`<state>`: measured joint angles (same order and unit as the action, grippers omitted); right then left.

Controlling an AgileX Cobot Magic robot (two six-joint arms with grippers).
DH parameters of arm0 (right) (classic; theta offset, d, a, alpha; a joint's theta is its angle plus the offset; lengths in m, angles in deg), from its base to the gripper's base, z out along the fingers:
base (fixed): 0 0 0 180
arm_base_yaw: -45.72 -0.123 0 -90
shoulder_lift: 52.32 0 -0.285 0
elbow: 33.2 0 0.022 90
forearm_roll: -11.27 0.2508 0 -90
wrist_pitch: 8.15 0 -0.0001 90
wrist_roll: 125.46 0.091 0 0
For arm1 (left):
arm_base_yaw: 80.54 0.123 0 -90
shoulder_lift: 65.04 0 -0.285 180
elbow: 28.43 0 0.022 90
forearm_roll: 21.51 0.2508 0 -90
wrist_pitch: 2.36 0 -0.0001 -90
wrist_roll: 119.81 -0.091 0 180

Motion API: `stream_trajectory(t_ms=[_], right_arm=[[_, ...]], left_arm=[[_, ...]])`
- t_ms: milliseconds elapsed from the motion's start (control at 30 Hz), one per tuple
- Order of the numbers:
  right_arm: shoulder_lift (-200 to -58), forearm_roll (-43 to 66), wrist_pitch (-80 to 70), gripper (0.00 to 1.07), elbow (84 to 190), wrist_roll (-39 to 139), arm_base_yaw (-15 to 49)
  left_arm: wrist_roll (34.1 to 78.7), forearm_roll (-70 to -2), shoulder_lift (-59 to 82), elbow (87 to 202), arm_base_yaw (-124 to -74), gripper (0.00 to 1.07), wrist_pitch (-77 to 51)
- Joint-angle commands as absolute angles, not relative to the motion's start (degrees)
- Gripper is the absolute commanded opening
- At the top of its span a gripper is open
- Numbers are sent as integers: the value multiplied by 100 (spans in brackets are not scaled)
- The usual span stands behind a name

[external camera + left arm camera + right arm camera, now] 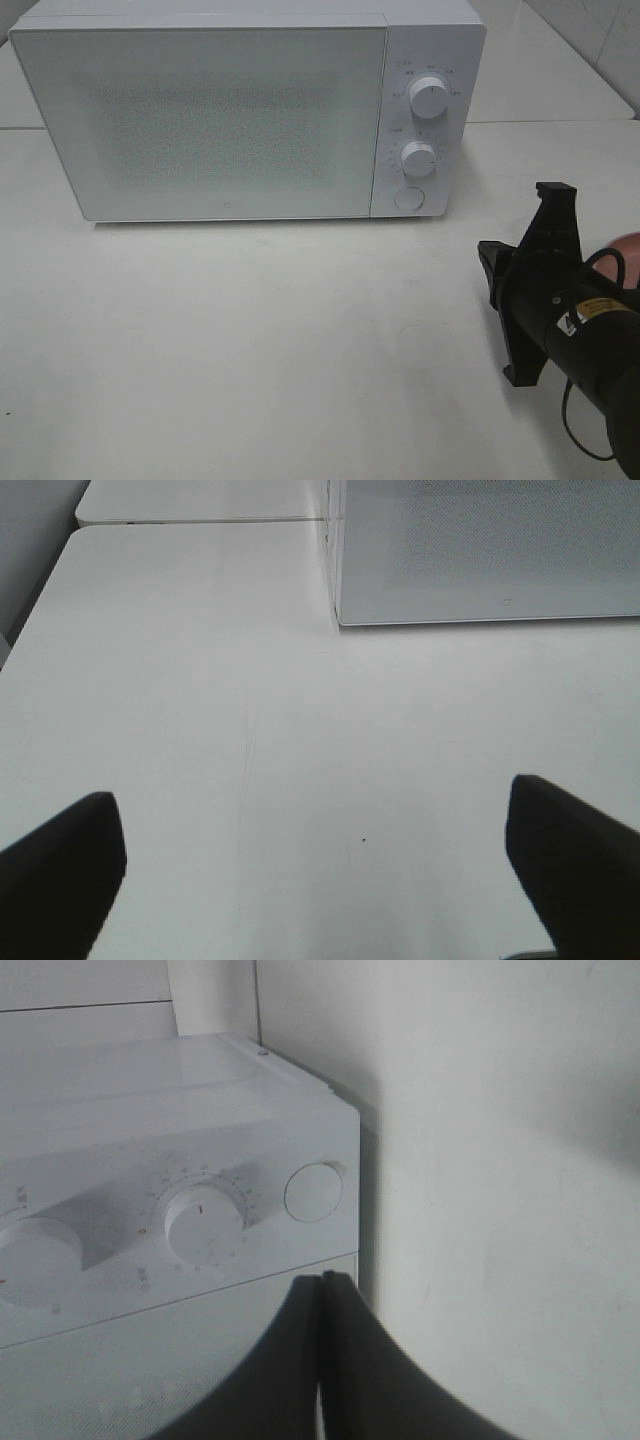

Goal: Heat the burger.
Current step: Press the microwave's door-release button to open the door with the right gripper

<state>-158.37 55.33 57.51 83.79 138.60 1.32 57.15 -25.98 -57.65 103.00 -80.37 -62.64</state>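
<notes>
No burger in view; right end effector [322,1278] together, empty.
Likely soft and light: cradle its sides gently; left end effector [310,805] apart.

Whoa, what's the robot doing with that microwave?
The microwave has its door closed, and no burger shows anywhere. The right gripper is shut, empty, and aimed at the control side, near the round button beside the dials but not touching it. The left gripper hangs open over the white table, holding nothing.
</notes>
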Motion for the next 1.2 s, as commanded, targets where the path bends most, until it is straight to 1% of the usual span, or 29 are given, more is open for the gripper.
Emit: stream_trajectory(t_ms=[33, 167, 500, 733, 900, 1200], right_arm=[[-15843, 5482, 5614, 0, 8540, 13579, 367], [-15889, 5350, 5505, 0, 8700, 13487, 481], [-16611, 5006, 5442, 0, 9411, 13648, 865], [-16989, 4909, 5384, 0, 9863, 13682, 905], [-17350, 4903, 5104, 0, 10385, 13682, 905], [-17642, 4903, 4823, 0, 10906, 13596, 905]], left_arm=[[5726, -2615, -5903, 10283, -8049, 98, -6184], [5726, -2615, -5903, 10283, -8049, 98, -6184], [5726, -2615, -5903, 10283, -8049, 98, -6184], [5726, -2615, -5903, 10283, -8049, 98, -6184], [5726, -2615, -5903, 10283, -8049, 98, -6184], [5726, -2615, -5903, 10283, -8049, 98, -6184]])
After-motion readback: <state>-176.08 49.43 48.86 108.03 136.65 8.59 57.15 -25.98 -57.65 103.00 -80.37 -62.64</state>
